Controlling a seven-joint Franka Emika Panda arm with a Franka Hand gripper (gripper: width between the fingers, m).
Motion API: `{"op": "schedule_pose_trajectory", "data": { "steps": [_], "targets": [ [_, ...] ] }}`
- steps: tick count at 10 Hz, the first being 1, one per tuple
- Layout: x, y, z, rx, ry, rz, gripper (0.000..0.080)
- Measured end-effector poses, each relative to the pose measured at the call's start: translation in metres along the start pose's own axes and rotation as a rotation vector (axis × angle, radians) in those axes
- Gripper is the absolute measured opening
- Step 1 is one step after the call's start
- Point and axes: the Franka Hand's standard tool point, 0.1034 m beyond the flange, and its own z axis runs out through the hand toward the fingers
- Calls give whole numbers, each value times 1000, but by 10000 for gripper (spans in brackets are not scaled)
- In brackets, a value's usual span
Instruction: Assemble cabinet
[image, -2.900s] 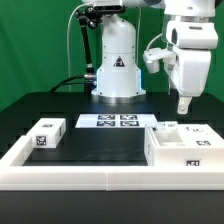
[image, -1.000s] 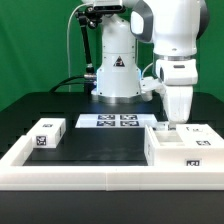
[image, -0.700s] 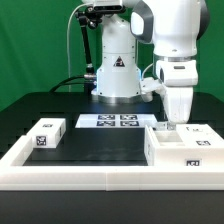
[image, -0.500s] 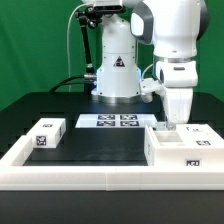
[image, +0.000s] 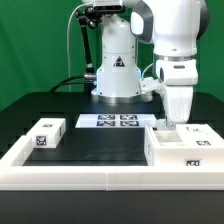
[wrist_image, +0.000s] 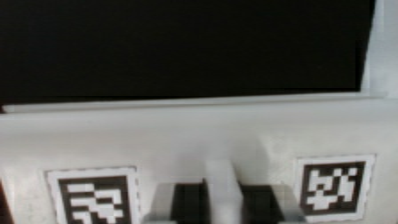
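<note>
Right now we see the gripper hanging straight down at the top of the cabinet, which sits on the black table at the exterior view's right. Its tips are hidden there and the wrist view is blurred, but the jaws are nearly closed, most likely on something between them

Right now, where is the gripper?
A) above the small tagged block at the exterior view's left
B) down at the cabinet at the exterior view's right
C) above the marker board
B: the gripper is low at the top of the cabinet, away from the marker board.
</note>
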Motion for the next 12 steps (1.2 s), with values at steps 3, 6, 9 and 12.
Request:
{"op": "schedule_pose_trajectory", "data": {
  "steps": [3,6,9,12],
  "targets": [
    [-5,-2,-15,3,-23,0,71],
    [-13,-2,-38,6,-54,3,71],
    [-26,10,-48,0,-60,19,71],
    [-35,27,-54,-13,-55,20,71]
  ]
}}
